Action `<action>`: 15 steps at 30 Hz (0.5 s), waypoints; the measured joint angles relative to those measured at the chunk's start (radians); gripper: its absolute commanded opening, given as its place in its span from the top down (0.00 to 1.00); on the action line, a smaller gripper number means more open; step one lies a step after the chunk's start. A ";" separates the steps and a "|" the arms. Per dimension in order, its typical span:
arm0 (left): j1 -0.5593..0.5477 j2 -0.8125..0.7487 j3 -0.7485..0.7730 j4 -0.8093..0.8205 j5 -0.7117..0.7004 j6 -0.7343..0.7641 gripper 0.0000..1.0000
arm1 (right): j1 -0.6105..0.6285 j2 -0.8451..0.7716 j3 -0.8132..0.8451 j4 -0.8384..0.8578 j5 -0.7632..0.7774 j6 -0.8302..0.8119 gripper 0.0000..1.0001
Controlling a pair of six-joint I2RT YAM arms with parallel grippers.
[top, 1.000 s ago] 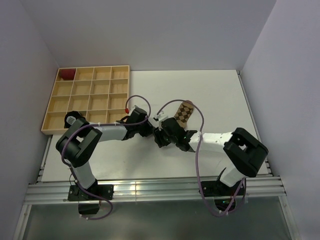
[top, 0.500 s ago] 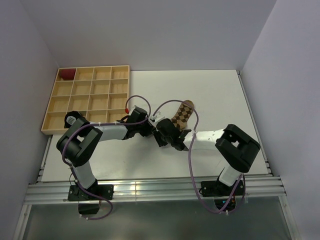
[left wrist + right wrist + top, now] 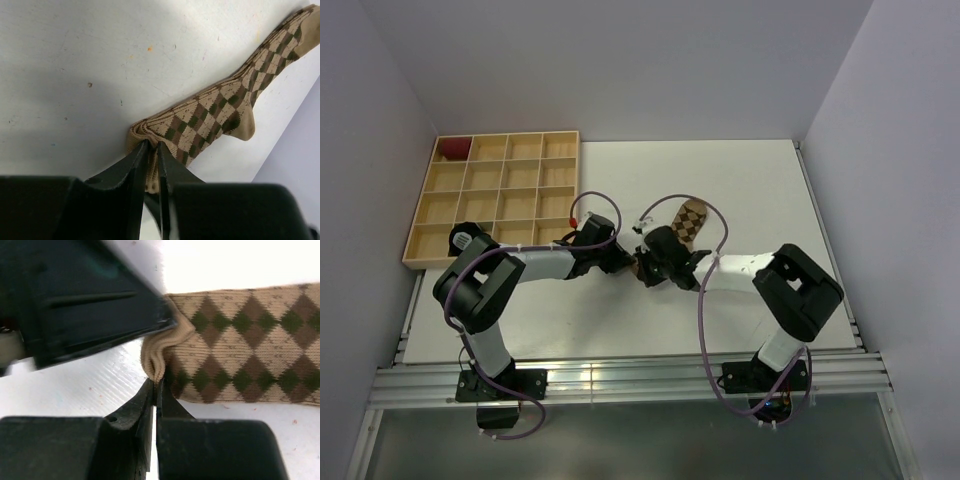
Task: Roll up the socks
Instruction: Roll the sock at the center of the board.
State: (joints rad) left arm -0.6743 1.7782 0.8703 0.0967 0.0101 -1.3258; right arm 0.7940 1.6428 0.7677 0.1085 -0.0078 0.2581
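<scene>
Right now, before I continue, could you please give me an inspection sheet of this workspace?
Surface: white table, a few small specks.
Job's things: tan argyle sock lying flat, cuff end bunched; black-and-white sock bundle in the tray.
Clutter: wooden tray at rear left, dark red bundle in its far-left corner compartment.
Grippers: left claw shut on the sock's cuff; right claw shut at the same bunched edge.
Cables: purple cables looping over both arms.
Surroundings: plain walls; metal rail at near edge.
</scene>
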 measured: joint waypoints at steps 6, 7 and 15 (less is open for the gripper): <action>0.000 0.000 0.002 -0.002 0.000 -0.007 0.79 | -0.206 0.015 -0.001 0.005 -0.282 0.098 1.00; 0.000 0.000 0.002 -0.002 0.000 -0.008 0.79 | -0.233 0.026 -0.001 0.013 -0.326 0.116 1.00; 0.000 0.000 0.003 -0.010 -0.009 -0.027 0.79 | -0.354 0.123 -0.003 0.076 -0.602 0.230 1.00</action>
State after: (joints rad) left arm -0.6739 1.7782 0.8738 0.0872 0.0013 -1.3525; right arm 0.4397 1.7657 0.7647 0.1841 -0.6094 0.4881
